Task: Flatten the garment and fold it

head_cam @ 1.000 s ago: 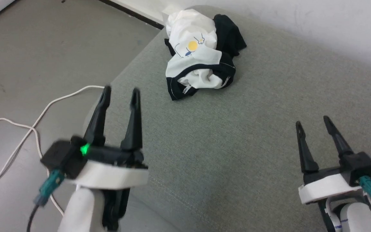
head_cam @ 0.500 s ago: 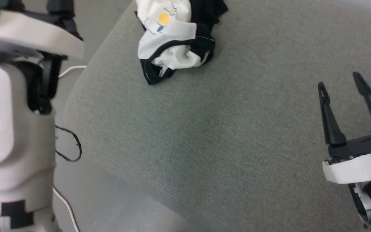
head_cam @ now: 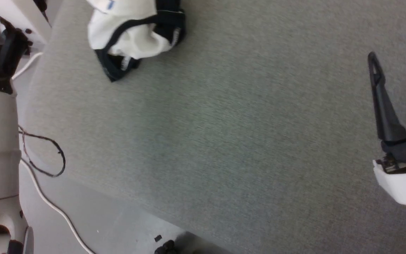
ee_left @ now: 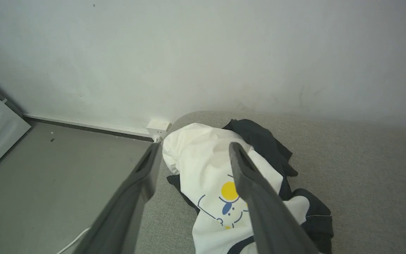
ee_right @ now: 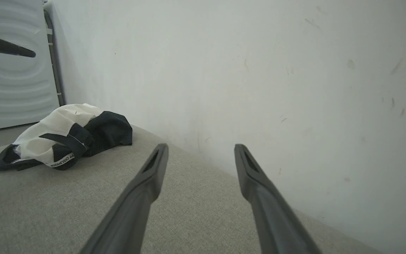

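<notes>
Head view: shirt [head_cam: 129,38] bunched at the cushion's [head_cam: 224,123] far left edge, untouched;
Left gripper [ee_left: 194,148]: spread, pointed at shirt; we aim to grab;
Right gripper [ee_right: 201,146]: spread, well apart; we judge it waits

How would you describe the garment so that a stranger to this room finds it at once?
Find the grey upholstered surface against the white wall. At its corner beside the floor lies a crumpled heap, the garment. Unlike the plain grey under it, it is white and black with a yellow-and-blue cartoon print.
</notes>
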Robot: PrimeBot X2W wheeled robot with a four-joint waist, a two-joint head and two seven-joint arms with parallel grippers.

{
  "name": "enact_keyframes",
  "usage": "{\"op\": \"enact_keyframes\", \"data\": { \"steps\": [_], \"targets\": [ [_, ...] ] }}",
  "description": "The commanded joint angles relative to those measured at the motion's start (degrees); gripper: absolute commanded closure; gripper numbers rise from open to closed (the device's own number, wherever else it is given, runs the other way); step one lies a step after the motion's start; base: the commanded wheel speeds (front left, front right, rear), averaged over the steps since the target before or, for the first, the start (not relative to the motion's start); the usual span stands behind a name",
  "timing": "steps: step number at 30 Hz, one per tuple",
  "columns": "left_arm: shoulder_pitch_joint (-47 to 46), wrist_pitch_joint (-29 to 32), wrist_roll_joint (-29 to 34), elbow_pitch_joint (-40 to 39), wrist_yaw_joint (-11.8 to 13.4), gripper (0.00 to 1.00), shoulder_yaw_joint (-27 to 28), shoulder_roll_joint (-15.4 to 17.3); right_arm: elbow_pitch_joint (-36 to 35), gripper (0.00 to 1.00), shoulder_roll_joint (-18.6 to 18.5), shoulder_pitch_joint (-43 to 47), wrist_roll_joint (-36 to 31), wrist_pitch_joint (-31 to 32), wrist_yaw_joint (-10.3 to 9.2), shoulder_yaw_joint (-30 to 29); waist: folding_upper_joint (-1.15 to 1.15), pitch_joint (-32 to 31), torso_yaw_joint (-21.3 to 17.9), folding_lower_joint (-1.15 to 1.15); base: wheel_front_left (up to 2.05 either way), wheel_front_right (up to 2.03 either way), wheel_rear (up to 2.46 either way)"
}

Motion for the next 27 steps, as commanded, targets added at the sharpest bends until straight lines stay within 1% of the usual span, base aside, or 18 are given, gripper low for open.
{"op": "enact_keyframes", "data": {
  "steps": [1,8,14,19,20,21,24,27],
  "targets": [
    [-0.83,0.92,-1.41,0.92,-0.30,0.00,0.14,0.00,-1.15,0.00,-0.71,-1.12,0.29,0.68,-0.12,-0.29,0.00,4.90,-4.07,-0.01,0.00,0.00,0.00],
    [-0.69,5.58,-5.34,5.51,-0.51,0.00,-0.57,-0.75,-3.34,0.00,-2.79,-1.20,0.99,2.82,-0.12,-2.21,0.00,9.23,-5.84,-0.01,0.00,0.00,0.00],
    [-0.38,11.41,-7.24,9.41,1.33,0.00,-0.66,-1.50,-4.85,0.00,-3.67,-0.85,1.65,3.44,-0.12,-3.29,0.00,11.03,-7.03,-0.01,0.00,0.00,0.00],
    [-0.02,12.80,-7.71,11.00,2.13,0.00,-0.73,-1.68,-5.26,0.00,-3.96,-0.94,2.03,3.61,-0.12,-3.50,0.00,11.50,-7.62,-0.01,0.00,0.00,0.00],
    [0.00,12.89,-7.93,11.36,2.08,0.65,-0.72,-1.73,-5.26,0.00,-3.99,-0.99,2.08,3.63,-0.12,-3.47,0.00,11.52,-7.73,-0.01,0.00,0.00,0.00],
    [0.06,13.01,-8.16,11.71,1.96,1.00,-0.72,-1.72,-5.24,0.00,-4.00,-1.05,2.12,3.66,-0.12,-3.45,0.00,11.50,-7.82,-0.01,0.00,0.00,0.00],
    [0.13,13.09,-8.43,12.00,1.82,1.00,-0.74,-1.43,-4.87,0.00,-3.85,-1.17,2.13,3.62,-0.12,-3.58,0.00,10.96,-7.93,-0.01,0.00,0.00,0.00],
    [-0.48,12.22,-8.10,11.46,1.65,1.00,-0.53,-0.10,-4.16,0.00,-3.35,-1.32,2.26,3.10,-0.12,-3.26,0.00,9.92,-8.04,-0.01,0.00,0.00,0.00]
  ]
}}
